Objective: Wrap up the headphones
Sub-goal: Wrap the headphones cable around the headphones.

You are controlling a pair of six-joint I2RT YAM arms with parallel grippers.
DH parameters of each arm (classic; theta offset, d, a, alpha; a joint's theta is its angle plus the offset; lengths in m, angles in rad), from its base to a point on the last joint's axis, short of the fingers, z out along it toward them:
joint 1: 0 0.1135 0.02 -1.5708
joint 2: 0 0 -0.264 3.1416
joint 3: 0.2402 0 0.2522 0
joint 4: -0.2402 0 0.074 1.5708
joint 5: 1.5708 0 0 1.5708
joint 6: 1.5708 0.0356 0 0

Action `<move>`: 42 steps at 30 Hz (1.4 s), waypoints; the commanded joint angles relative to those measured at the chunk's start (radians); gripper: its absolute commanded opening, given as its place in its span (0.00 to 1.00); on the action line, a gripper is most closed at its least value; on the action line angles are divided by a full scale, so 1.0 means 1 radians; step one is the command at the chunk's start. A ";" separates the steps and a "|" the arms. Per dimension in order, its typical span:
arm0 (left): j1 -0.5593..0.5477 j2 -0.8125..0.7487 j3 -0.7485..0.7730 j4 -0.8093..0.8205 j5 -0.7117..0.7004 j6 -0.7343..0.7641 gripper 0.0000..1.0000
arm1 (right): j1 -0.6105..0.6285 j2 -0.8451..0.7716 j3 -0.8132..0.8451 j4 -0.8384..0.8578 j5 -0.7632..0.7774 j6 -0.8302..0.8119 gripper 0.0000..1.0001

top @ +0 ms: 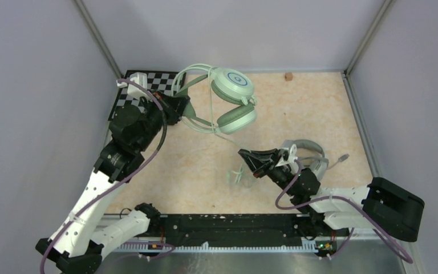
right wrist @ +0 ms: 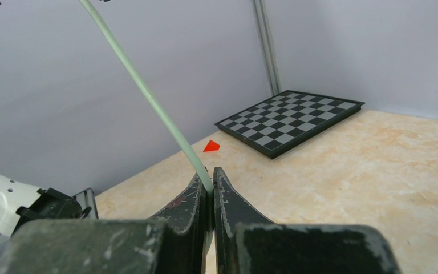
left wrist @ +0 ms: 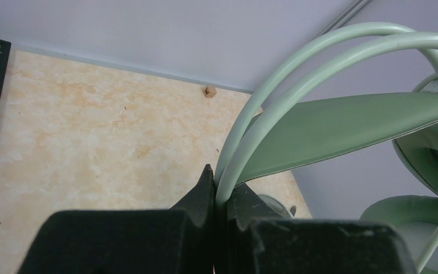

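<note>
Beige table (top: 165, 171), grey walls (top: 234, 28).
Mint headset (top: 234, 97): 12 o'clock, apparently raised; left gripper (top: 178, 106) clamped on its band wires, presumably to steady it.
Cable (right wrist: 147, 94): pinched taut by right gripper (top: 244, 153) at centre, likely for winding.
White headset (top: 311, 149): 4 o'clock, beneath the right arm.

Pale grey walls (top: 234, 34) — marbled beige tabletop (top: 194, 165)
</note>
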 commanded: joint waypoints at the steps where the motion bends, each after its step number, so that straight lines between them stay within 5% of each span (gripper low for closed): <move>1: 0.000 -0.004 0.067 0.174 -0.007 -0.047 0.00 | -0.018 -0.013 -0.021 0.048 -0.029 -0.024 0.00; 15: 0.000 0.015 0.086 0.149 -0.096 0.034 0.00 | -0.019 -0.025 -0.050 0.066 -0.070 -0.050 0.00; 20: -0.001 0.011 0.093 0.131 -0.087 0.055 0.00 | -0.018 -0.028 -0.052 0.050 0.021 -0.054 0.00; 31: -0.001 -0.009 0.088 0.056 0.561 0.148 0.00 | -0.106 -0.014 0.071 -0.114 -0.015 -0.010 0.00; 38: 0.000 -0.002 0.098 -0.019 0.693 0.227 0.00 | -0.148 0.010 0.137 -0.147 -0.115 0.035 0.00; 42: -0.001 0.029 0.107 -0.119 0.860 0.427 0.00 | -0.239 -0.022 0.149 -0.171 -0.206 0.139 0.00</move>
